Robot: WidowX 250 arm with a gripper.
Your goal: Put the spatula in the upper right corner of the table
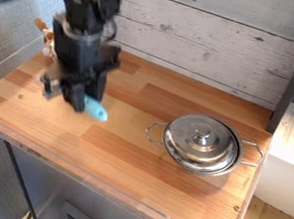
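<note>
Presently pinching a pale-blue, round-ended spatula in the black two-finger gripper, toward ten o'clock over the brown wooden tabletop.

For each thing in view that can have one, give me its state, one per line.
pot: upright, covered
lid: on the pot, knob up
spatula: blue end showing at the gripper; whether gripped, cannot tell
gripper: pointing down over the table

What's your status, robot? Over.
Hand over left side of table. Blue piece, probably spatula, at hand; grip unclear. Lidded pot near upper right corner, possibly blocking.
</note>
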